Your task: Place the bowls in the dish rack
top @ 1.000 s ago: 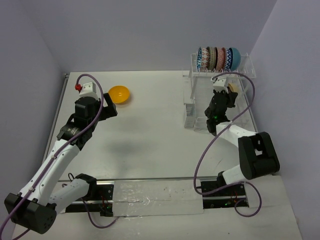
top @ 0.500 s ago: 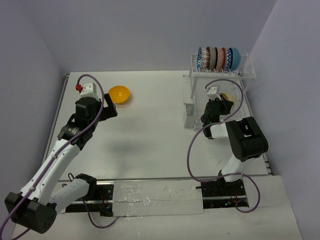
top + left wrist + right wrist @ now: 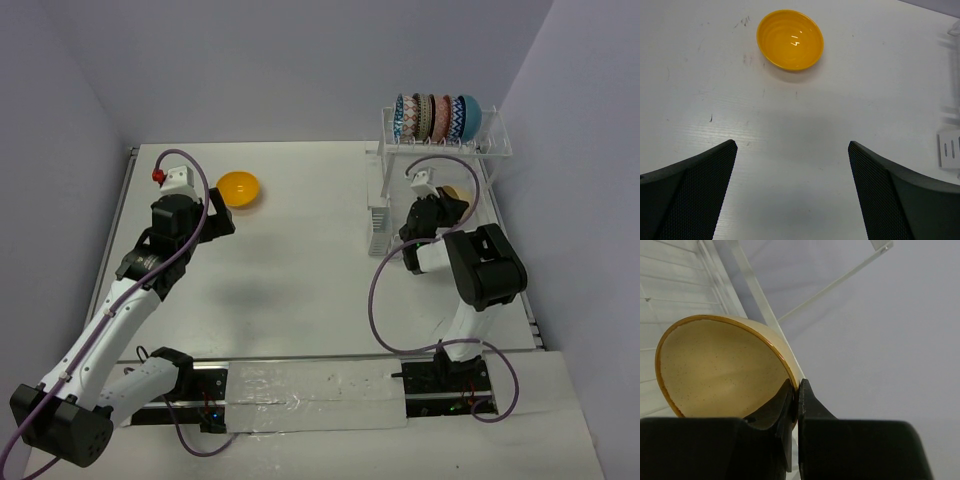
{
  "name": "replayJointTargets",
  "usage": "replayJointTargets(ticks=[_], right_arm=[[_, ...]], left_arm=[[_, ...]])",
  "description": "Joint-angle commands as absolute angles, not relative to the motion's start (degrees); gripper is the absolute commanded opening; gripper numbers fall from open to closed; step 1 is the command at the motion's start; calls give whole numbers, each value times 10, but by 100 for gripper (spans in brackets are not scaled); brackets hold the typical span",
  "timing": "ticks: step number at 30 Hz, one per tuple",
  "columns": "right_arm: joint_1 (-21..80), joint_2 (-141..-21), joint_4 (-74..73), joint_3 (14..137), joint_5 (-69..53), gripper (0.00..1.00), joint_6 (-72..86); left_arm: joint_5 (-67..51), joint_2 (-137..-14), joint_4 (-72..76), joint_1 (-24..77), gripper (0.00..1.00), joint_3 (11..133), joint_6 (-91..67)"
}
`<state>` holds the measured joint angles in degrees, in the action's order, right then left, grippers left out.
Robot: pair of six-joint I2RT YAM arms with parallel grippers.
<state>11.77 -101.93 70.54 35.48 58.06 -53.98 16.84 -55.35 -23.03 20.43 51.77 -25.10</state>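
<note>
The right claw (image 3: 795,390) is clenched on the rim of the tan bowl (image 3: 720,370), one finger inside and one outside. It holds the bowl tilted on edge at the dish rack (image 3: 500,142), which stands in the far right corner of the desk (image 3: 300,270). A row of bowls (image 3: 437,117) already stands upright on the rack's raised level, above the held bowl and toward the far edge. I cannot tell which slot there is free.

The left claw (image 3: 791,150) is released, with its fingers spread wide above bare desk. The orange bowl (image 3: 790,39) sits mouth up straight ahead of it, toward the far edge on the left half. It is apart from the fingers but lined up between them. Being round, it has no long axis to match. The left arm is clearly the nearer one, so this bowl is probably its job.
</note>
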Motion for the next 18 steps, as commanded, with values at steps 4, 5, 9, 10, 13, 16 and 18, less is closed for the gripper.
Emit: replayJointTargets(ticks=[4,5,9,10,13,16,18], right_arm=[[112,-1056,895,417,604,0,-605],[112,-1066,904,424,608,0,-616],[114,-1084,911,446,618,0,-631],[115,-1085,913,446,617,0,-634],[119,-1080,892,437,612,0,-615],[121,-1083,872,429,609,0,-602],[128,-1086,871,424,609,0,-600]], left_arm=[[172,-548,-207,200,99,514,-243],[172,-548,-207,200,99,513,-243],[172,-549,-207,200,99,514,-243],[172,-548,-207,200,99,514,-243],[172,-547,-207,200,99,513,-243],[171,-547,-207,200,99,514,-243],[171,-546,-207,200,99,514,-243]])
